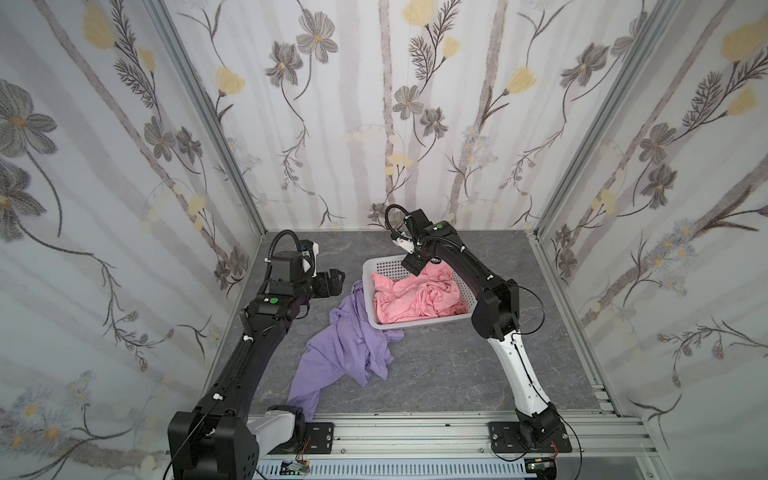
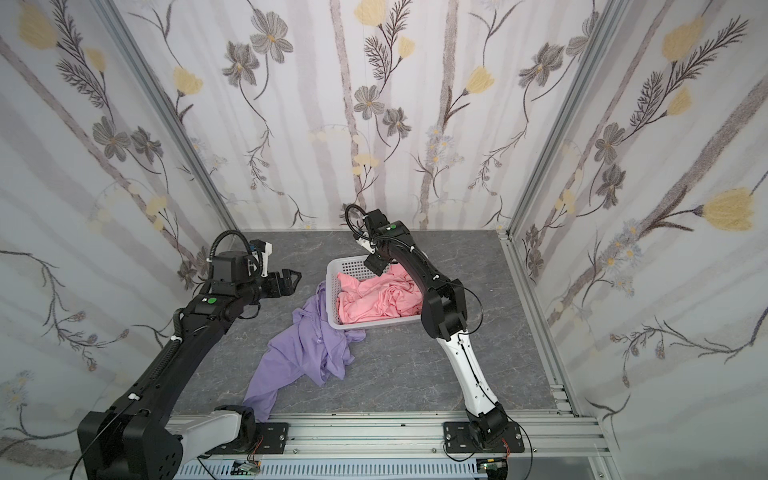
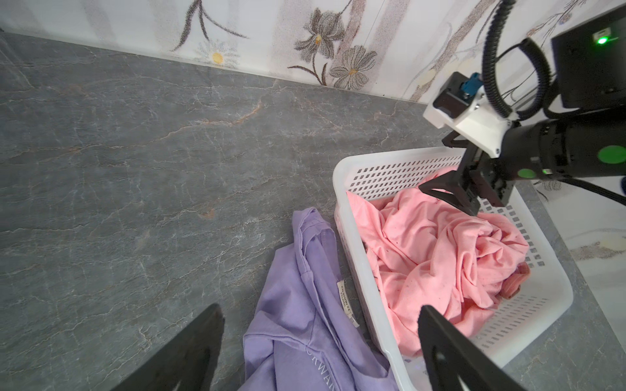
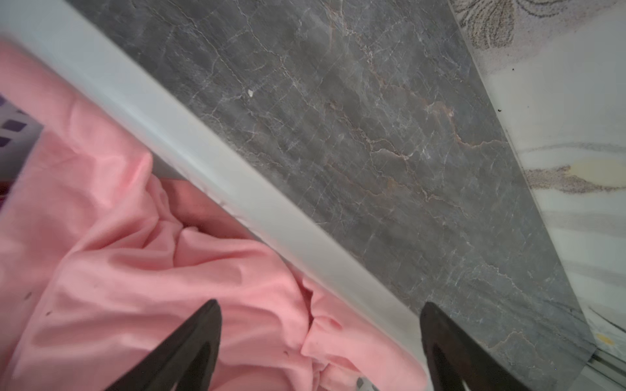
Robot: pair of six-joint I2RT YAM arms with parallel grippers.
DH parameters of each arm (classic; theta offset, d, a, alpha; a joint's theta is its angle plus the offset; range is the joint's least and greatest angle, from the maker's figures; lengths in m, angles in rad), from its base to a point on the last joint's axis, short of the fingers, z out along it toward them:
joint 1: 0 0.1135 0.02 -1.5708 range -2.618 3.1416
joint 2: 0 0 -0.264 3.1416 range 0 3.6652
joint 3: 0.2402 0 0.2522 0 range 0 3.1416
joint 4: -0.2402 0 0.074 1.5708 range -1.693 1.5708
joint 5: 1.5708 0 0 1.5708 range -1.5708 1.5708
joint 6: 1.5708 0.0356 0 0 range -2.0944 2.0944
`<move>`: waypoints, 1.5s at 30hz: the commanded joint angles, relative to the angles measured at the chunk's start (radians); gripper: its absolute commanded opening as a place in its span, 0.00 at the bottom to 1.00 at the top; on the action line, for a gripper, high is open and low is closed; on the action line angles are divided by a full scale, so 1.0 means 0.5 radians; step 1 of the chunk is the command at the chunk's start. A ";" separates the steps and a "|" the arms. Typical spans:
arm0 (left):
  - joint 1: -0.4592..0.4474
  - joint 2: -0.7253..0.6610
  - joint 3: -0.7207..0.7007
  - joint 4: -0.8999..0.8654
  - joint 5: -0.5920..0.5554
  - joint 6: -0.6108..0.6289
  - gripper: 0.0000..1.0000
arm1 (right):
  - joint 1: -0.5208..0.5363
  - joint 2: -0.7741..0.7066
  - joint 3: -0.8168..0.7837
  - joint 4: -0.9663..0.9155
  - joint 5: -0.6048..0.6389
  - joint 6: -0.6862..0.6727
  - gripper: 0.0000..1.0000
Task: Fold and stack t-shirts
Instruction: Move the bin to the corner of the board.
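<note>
Purple t-shirt (image 1: 345, 349) is crumpled on the table (image 1: 457, 374) against the basket (image 1: 415, 323), and the pink t-shirt (image 1: 415, 299) is bunched inside it. Both are judged light, limp and non-slip, best taken at collar or hem, not mid-bunch. Right gripper (image 3: 438, 166) is spread wide just over the pink cloth at the basket's far rim, nothing held; left gripper (image 2: 291, 279) is likewise spread and empty, above bare table near the purple collar.

1. A lavender t-shirt (image 2: 305, 353) lies crumpled on the grey worktop (image 2: 436, 374). One end reaches the near edge and the other touches the white basket (image 2: 331, 291).
2. A pink garment (image 2: 374, 299) is bunched inside the basket.
3. The left claw (image 2: 293, 280) hovers spread open, beside the basket.
4. The right claw (image 2: 375, 264) hangs over the basket's far corner, just above the pink garment.
</note>
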 commanded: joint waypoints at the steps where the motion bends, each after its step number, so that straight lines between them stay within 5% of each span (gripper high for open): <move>1: 0.001 -0.044 -0.006 -0.075 -0.028 -0.030 0.92 | 0.020 0.086 0.109 0.014 0.065 -0.070 0.90; 16: -0.081 -0.116 0.024 -0.251 -0.063 -0.107 0.91 | -0.018 0.237 0.257 0.249 0.030 -0.158 0.89; 21: -0.096 -0.087 0.052 -0.242 -0.071 -0.110 0.91 | -0.076 0.247 0.219 0.239 0.046 -0.132 0.44; 22: -0.101 -0.078 0.058 -0.236 -0.071 -0.112 0.91 | -0.095 0.236 0.193 0.233 0.065 -0.129 0.29; 23: -0.103 -0.069 0.063 -0.228 -0.072 -0.115 0.91 | -0.117 0.226 0.179 0.224 0.104 -0.124 0.01; 45: -0.186 0.036 -0.015 -0.002 -0.059 -0.132 0.90 | -0.955 -0.223 -0.548 -0.337 0.907 0.434 0.00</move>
